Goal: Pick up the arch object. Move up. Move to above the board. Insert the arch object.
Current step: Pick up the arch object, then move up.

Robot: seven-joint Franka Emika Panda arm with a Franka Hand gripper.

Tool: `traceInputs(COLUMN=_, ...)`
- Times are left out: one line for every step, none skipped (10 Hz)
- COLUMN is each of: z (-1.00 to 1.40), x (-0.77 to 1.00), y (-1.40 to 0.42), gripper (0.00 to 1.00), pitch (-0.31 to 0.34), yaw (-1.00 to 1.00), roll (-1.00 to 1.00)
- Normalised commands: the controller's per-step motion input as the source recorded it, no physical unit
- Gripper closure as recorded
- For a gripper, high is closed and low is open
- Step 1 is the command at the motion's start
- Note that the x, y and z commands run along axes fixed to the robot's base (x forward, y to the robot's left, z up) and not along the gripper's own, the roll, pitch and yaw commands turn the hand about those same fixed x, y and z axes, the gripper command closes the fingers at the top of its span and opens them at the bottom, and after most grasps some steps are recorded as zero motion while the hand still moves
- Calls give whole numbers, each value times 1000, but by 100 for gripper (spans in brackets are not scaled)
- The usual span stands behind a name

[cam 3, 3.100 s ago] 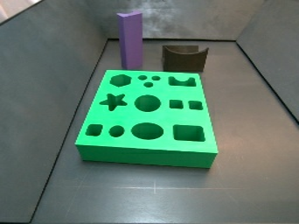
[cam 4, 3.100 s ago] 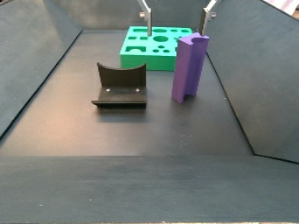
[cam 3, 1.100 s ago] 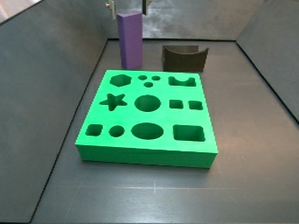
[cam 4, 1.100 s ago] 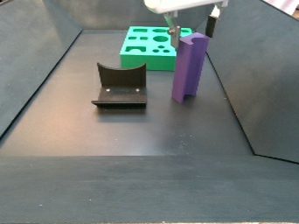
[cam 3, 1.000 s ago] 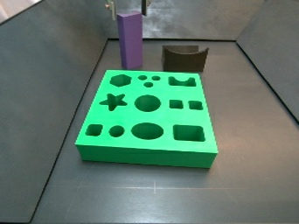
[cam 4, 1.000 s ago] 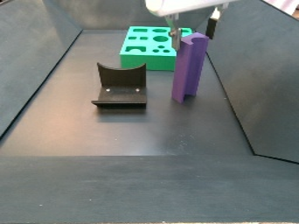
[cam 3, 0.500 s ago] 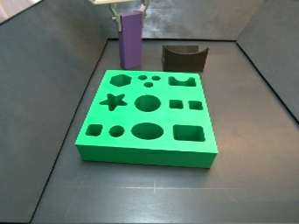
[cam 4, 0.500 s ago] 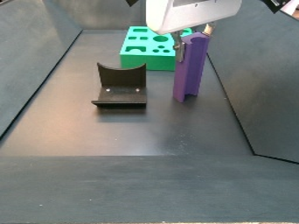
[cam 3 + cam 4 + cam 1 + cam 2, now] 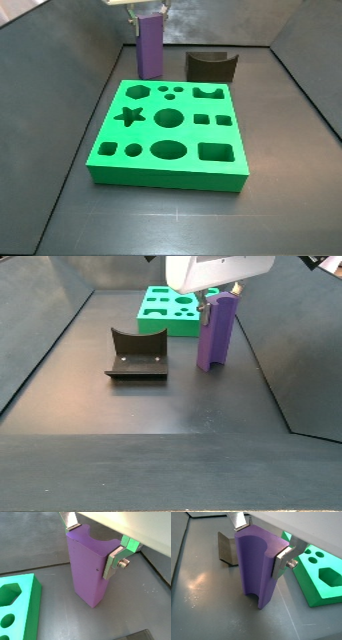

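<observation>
The end effector is closed around the top of the arch, its fingers pressing its sides. The arch looks stiff, light and smooth, standing upright on the worktop beside the board; gripping its flat upper sides seems best.

The arch object stands upright behind the board, with the fixture just beside it. The gripper straddles its top, 2 fingers apparently touching its sides.

The arch object looks like smooth matt purple plastic. The gripper straddling its top has bare silver metal fingers. The board is bright, slightly glossy green; the tabletop is dark with a dull sheen.
</observation>
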Motion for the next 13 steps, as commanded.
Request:
traceInputs(z=0, x=0, y=0, gripper=100, pitch=0, yaw=0, roll=0)
traceInputs(z=0, x=0, y=0, gripper=100, pitch=0, yaw=0, roll=0)
traceInputs(z=0, x=0, y=0, gripper=100, pitch=0, yaw=0, roll=0)
traceInputs(z=0, x=0, y=0, gripper=100, pitch=0, yaw=0, roll=0)
traceInputs(z=0, x=0, y=0, gripper=100, pitch=0, yaw=0, roll=0)
traceInputs(z=0, x=0, y=0, gripper=100, pitch=0, yaw=0, roll=0)
traceInputs(z=0, x=0, y=0, gripper=100, pitch=0, yaw=0, roll=0)
traceInputs(z=833, x=0, y=0, gripper=100, pitch=0, yaw=0, roll=0)
traceInputs(z=786, x=-48, y=3, gripper=100, pitch=29, yaw=9, roll=-7)
traceInputs(z=652, x=-65, y=-10, gripper=100, pitch=45, yaw=15, roll=-33)
traceInputs(z=515, x=-44, y=-15, gripper=100, pitch=35, yaw=20, roll=-58)
traceInputs(z=313, x=-21, y=-14, gripper=100, pitch=32, yaw=14, roll=-87)
traceInputs(z=213, x=-13, y=-11, gripper=100, pitch=37, yaw=10, roll=-100)
